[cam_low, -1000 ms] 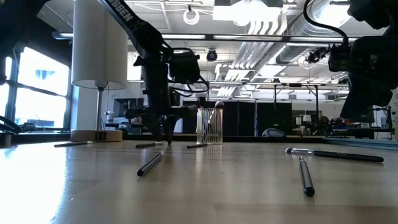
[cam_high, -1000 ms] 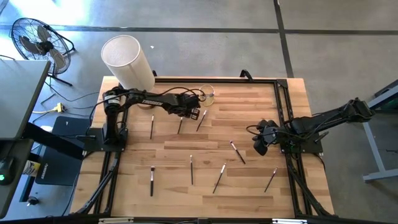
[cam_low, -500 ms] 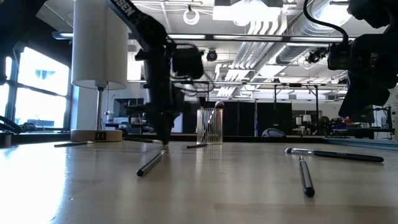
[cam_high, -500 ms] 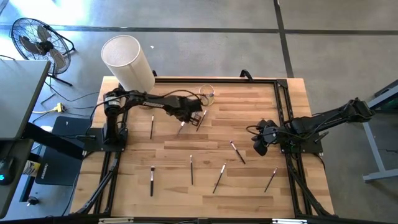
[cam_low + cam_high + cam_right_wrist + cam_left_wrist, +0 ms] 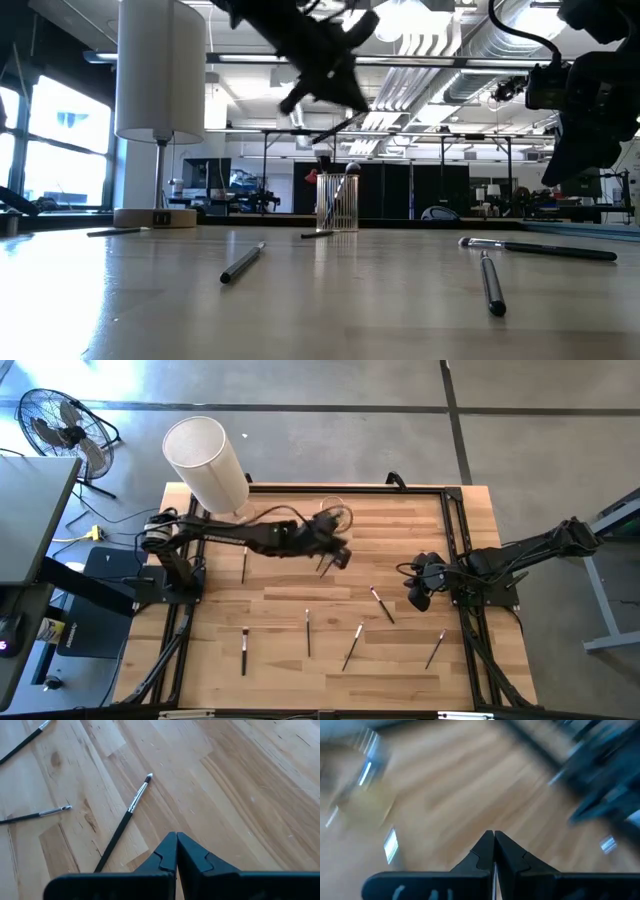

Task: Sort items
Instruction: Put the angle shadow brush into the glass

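Several slim makeup brushes lie flat on the wooden table: one (image 5: 244,563) far left, one (image 5: 381,605) mid-right, and others (image 5: 308,632) (image 5: 353,647) (image 5: 244,650) (image 5: 436,649) along the near side. My left gripper (image 5: 337,556) (image 5: 322,95) is raised above the table beside the clear glass cup (image 5: 333,513) (image 5: 337,203), shut on a brush. One brush stands in that cup. My right gripper (image 5: 418,596) (image 5: 176,837) hovers shut near the table's right side, above a dark brush (image 5: 125,822). My left gripper pinches a slim brush between its two shut fingers; the wrist view shows only a thin pale sliver of the handle (image 5: 493,872) between them. In the low view the brush (image 5: 335,122) slants below the gripper, lifted clear of the table.
A large white cylinder (image 5: 205,460) (image 5: 160,70) stands at the far left corner. A black frame (image 5: 455,540) runs along the table's edges. A fan (image 5: 60,425) is on the floor beyond the left side. Bare wood lies between the scattered brushes.
My left gripper has risen from the table and swung toward the right, nearer the glass cup, tipping as it went. The brush that lay under it has been lifted clear of the table. The right arm has kept still.
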Motion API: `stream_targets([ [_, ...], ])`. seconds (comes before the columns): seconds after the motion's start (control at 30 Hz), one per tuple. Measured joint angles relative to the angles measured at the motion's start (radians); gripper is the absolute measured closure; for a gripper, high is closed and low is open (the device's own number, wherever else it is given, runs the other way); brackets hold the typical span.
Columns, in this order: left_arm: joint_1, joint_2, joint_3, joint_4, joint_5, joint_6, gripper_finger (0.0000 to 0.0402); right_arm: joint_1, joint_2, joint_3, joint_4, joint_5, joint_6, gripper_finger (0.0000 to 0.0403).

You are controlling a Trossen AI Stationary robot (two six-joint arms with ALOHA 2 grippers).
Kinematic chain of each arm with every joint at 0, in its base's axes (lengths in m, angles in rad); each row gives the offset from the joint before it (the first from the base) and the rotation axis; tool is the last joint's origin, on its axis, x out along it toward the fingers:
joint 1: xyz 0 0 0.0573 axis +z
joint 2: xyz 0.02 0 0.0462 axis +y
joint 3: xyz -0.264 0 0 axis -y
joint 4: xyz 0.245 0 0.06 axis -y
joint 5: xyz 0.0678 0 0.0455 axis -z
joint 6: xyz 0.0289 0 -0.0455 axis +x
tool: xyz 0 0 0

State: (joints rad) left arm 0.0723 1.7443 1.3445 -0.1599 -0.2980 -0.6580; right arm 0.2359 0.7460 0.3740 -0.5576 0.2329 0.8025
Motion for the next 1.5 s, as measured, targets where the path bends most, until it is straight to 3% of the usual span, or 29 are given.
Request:
stream_targets([
  [0.27,0.1,0.02,0.003,0.576,0.229,0.301,0.0401,0.0,0.0,0.0,0.004,0.0,-0.018,0.0401],
  [0.37,0.135,0.044,-0.001,0.594,0.259,0.425,0.0401,0.0,0.0,0.0,0.004,0.0,-0.019,0.0401],
  [0.5,0.176,0.04,0.0,0.607,0.3,0.455,0.0402,0.0,0.0,0.0,0.004,0.003,-0.019,0.0401],
  [0.77,0.191,0.04,-0.013,0.71,0.175,0.69,0.0401,0.0,0.0,0.0,0.004,0.023,-0.019,0.0401],
  [1.03,0.2,0.041,-0.276,1.166,-0.011,0.71,0.0401,0.0,0.0,0.0,0.004,0.022,-0.018,0.0401],
  [1.2,0.244,0.059,-0.348,1.305,-0.021,0.708,0.0401,0.0,0.0,0.0,0.005,0.023,-0.018,0.0401],
  [1.5,0.288,0.147,-0.314,1.298,0.021,0.676,0.0401,0.0,0.0,0.0,0.004,0.034,0.006,0.0401],
])
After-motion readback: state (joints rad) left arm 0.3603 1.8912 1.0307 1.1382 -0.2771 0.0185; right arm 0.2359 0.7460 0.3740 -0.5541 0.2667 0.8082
